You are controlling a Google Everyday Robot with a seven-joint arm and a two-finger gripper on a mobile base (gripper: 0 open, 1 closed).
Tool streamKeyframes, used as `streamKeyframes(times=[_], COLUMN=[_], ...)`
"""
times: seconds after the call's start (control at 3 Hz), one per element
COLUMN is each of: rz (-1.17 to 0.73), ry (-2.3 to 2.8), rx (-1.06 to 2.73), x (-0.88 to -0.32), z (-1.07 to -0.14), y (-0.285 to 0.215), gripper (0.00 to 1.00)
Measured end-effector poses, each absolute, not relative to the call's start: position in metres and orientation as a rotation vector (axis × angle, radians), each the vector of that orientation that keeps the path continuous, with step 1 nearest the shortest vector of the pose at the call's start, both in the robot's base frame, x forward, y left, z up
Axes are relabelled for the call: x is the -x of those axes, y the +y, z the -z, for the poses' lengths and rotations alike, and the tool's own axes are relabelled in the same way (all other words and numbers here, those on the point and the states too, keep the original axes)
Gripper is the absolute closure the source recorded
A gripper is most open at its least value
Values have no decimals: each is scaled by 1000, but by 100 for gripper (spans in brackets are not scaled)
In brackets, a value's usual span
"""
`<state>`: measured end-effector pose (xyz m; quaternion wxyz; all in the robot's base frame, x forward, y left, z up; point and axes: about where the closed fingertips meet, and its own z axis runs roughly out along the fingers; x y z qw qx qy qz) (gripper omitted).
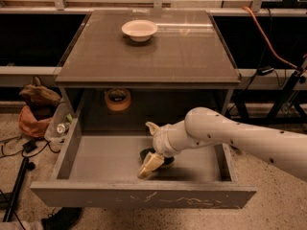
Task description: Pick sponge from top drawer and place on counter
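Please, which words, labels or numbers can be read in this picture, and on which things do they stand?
No text can be read anywhere.
The tape roll and white bowl show no legible marks.
The gripper, low in the top drawer at the sponge, bears none.
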<state>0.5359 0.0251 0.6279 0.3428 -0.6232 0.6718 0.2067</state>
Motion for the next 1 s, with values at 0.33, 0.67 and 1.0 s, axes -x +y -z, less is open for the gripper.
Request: streamKeyframes(times=[0.33, 0.67, 1.0], rz=[-512, -487, -481], ry=[1760, 1788, 1802], rx=[1659, 1692, 1711], x=[-531, -524, -521], z=[-624, -621, -614], y=[20, 11, 6], gripper=[0, 0, 0])
